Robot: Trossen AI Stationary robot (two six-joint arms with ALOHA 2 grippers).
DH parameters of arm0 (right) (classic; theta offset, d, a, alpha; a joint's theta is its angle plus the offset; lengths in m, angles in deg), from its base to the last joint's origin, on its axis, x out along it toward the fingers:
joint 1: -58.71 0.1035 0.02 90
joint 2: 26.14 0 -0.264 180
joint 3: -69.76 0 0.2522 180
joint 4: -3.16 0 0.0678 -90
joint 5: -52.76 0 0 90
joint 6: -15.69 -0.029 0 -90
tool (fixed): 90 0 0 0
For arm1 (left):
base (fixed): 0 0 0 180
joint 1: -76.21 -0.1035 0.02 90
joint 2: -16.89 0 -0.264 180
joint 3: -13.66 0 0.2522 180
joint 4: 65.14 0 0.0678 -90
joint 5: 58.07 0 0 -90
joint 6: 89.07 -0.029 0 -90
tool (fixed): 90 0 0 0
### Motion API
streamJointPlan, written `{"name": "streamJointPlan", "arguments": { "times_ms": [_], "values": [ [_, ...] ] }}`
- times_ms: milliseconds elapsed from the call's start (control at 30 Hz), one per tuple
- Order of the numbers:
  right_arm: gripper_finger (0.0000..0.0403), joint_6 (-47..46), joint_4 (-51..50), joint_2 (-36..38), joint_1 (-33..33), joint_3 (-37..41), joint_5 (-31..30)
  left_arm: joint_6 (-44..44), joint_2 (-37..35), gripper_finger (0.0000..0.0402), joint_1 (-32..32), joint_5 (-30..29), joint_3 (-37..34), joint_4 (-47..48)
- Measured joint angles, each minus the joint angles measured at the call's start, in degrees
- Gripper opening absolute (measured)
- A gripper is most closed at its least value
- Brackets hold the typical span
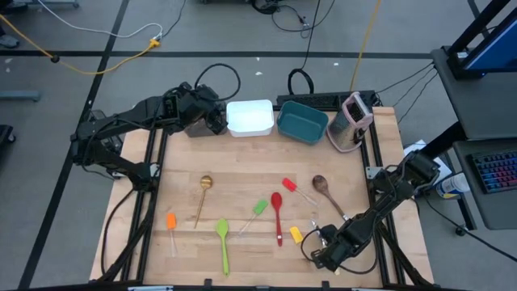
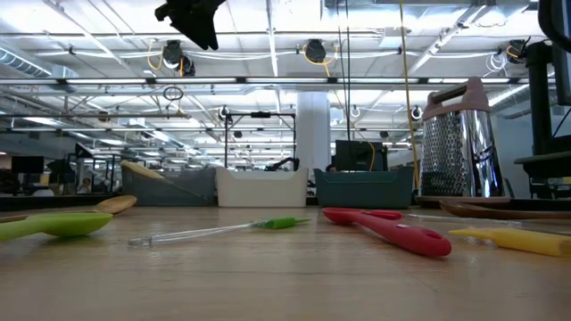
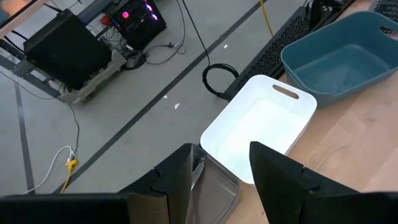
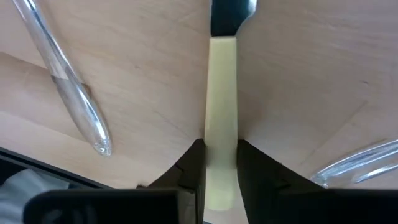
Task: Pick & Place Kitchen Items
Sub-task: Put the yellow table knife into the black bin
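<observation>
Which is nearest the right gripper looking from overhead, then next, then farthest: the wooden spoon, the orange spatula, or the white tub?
Measured from the right gripper:
1. Wooden spoon, just beyond it, right of centre.
2. Orange spatula, across the table near the left edge.
3. White tub, at the far edge.

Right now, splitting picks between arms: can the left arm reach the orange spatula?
Probably yes: the orange spatula lies clear on the table's left. The left gripper hangs open by the white tub; the right gripper grips a knife.
</observation>
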Motion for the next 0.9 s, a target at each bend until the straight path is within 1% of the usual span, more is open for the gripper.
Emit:
{"name": "streamJointPlan", "arguments": {
  "times_ms": [167,333,500,600,833,900],
  "values": [
    [0.0059,3.6,0.3,0.1,-0.5,1.0,-0.2,0.0,0.0,0.0166,0.0,0.0,0.0,0.1],
    [0.0068,5.5,0.3,2.3,-1.5,1.2,-1.5,0.3,0.0,0.0166,0.0,0.0,-0.5,0.0],
    [0.0058,10.1,-0.9,5.3,-3.1,1.4,-10.8,0.3,0.0,0.0166,0.2,0.1,-3.0,0.1],
    [0.006,13.9,-0.9,7.3,-4.8,1.4,-13.2,0.2,0.0,0.0166,0.5,0.7,-5.0,-0.2],
    [0.0061,26.4,-0.7,10.2,-9.7,1.4,-19.3,-2.0,0.0,0.0166,2.6,7.8,-9.6,-2.6],
    [0.0061,30.1,-0.7,10.6,-11.5,1.4,-19.8,-3.3,0.0,0.0166,3.3,10.5,-11.4,-4.8]
  ]
}}
